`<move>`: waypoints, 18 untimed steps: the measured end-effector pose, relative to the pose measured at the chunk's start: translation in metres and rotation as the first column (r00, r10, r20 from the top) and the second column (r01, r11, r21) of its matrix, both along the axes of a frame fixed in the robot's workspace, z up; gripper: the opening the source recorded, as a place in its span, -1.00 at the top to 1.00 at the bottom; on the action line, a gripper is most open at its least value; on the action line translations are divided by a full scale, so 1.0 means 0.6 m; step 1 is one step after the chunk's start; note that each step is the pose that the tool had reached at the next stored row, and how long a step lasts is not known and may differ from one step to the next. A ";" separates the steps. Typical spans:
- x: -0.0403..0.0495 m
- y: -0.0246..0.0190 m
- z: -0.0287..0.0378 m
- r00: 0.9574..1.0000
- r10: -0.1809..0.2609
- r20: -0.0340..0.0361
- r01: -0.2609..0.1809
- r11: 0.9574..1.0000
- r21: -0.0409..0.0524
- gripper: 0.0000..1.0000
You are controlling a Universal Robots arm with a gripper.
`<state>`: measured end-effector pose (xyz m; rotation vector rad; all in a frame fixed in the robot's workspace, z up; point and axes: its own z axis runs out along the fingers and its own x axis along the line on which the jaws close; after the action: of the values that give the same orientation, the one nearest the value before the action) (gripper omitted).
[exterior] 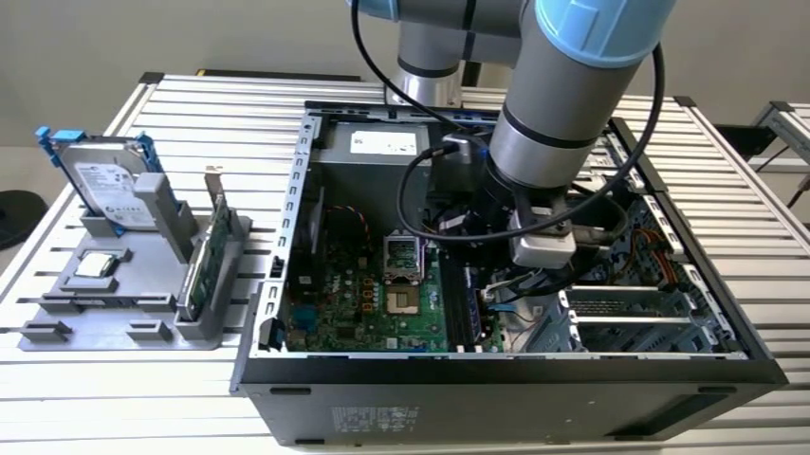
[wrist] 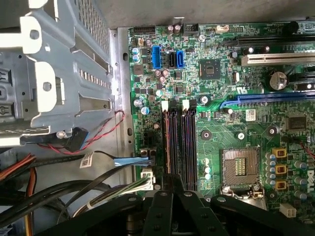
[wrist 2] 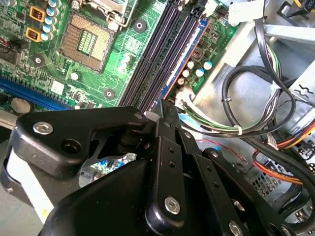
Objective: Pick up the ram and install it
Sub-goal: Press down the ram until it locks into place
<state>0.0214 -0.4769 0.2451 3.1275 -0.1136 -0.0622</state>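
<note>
The gripper (wrist 2: 165,110) hangs over the black slots (wrist 2: 162,54) inside the computer case (exterior: 272,284), its fingers pinched on the ram (wrist 2: 189,54), which stands edge-down in the outermost slot. Cables (wrist 2: 246,113) crowd just beside it. At nine o'clock from the case in the exterior view, a gray rack (exterior: 114,313) holds a hard drive (exterior: 108,185) and a green card (exterior: 209,256).

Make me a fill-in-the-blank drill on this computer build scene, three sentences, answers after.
1. The black gripper is inside the open black computer case, close above the long black memory ___ of the green motherboard.
2. The silver hard drive with blue rails stands in the grey holder on the exterior view's ___ of that case.
3. Case and holder both rest on a slatted metal ___.

Missing words: slots; left; table
</note>
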 end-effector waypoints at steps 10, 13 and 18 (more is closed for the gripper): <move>0.000 0.0001 0.000 0.996 0.095 0.000 -0.095 0.996 0.000 1.00; 0.000 0.0002 0.000 0.991 0.135 0.000 -0.135 0.991 0.000 1.00; 0.000 0.0004 0.000 0.981 0.193 0.000 -0.193 0.981 0.000 1.00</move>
<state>0.0213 -0.4767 0.2450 3.1200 0.1906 -0.0599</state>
